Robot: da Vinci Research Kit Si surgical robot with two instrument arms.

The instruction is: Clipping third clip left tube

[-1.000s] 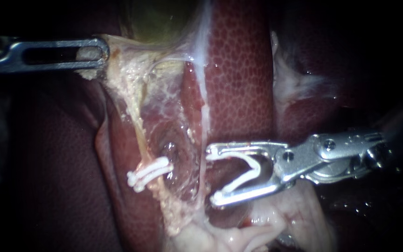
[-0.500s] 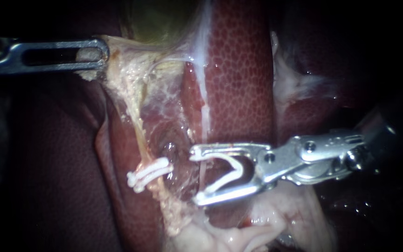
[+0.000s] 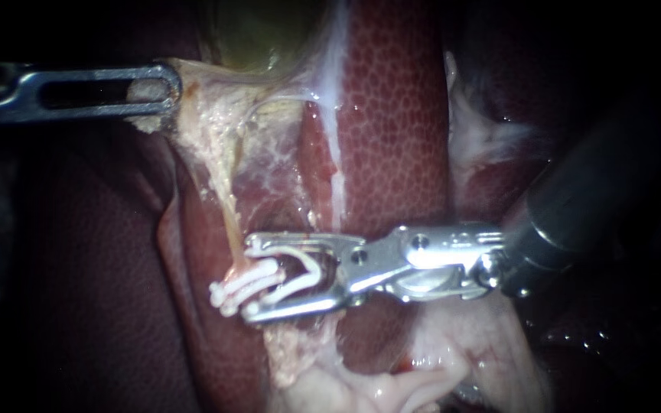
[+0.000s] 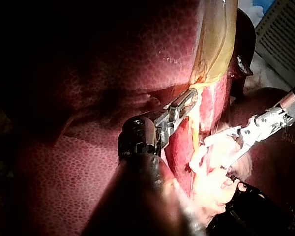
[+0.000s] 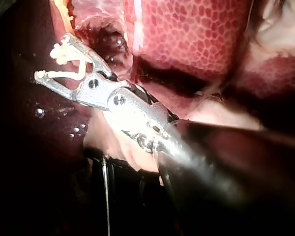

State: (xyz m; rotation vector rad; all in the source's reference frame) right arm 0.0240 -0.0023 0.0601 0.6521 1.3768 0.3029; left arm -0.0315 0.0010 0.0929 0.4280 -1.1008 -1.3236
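**Left.** The left instrument (image 3: 164, 88) enters from the left at the far side of the field. Its slotted pincer is clamped on pale tissue (image 3: 200, 115) at the edge of the greenish gallbladder (image 3: 250, 30). The endoscope view shows only one flat face of the pincer, with tissue visible through the slot. The left wrist view shows the left instrument (image 4: 187, 102) edge-on, both halves closed on the tissue strip just under the translucent yellow gallbladder (image 4: 214, 34).

**Centre.** The left tube (image 3: 227, 210), a thin yellowish strand, runs from the held tissue toward the near side. Two white clips (image 3: 239, 284) sit across it side by side. A whitish strand (image 3: 337, 183) runs parallel to it on the right.

**Right.** The right instrument (image 3: 252, 279) enters from the right. Its pincer stands wide and holds an open clip (image 3: 311, 268), one leg seated against each half. The tips are level with the right ends of the two clips, just beside the left tube. Whether the tube lies inside the pincer cannot be told from the endoscope view. The right wrist view shows the right instrument (image 5: 51, 56) from behind, with the open clip (image 5: 64, 74) along the halves. There the two clips (image 5: 61, 51) sit between the tips, against one half. In the left wrist view this area is washed out by glare.

The liver (image 3: 395, 115), mottled red, lies behind everything.
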